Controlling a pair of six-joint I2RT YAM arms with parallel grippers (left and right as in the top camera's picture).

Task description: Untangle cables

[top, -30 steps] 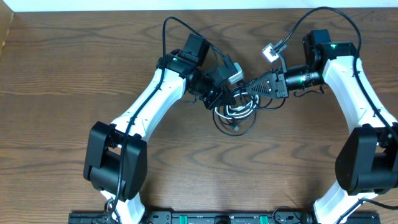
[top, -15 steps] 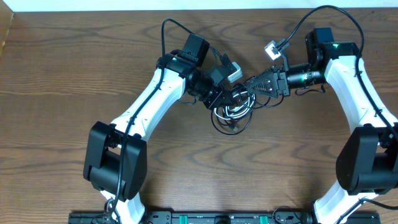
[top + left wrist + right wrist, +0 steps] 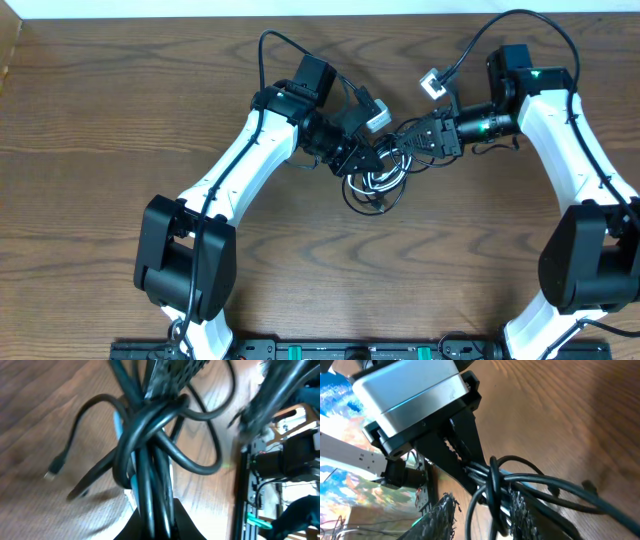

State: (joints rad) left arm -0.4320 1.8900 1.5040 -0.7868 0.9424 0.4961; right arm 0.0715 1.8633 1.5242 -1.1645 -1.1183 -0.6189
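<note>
Currently, your cables (image 3: 378,182) sit in one knot: left gripper (image 3: 470,472) clamped on them, right gripper (image 3: 481,510) apart around one; none freed.

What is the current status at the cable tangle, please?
Left gripper shut on cables. Right gripper open, astride them. Tangle intact; no obstruction seen.

The cables (image 3: 142,455) are blurred close to the left wrist camera; they are cut off top and bottom
</note>
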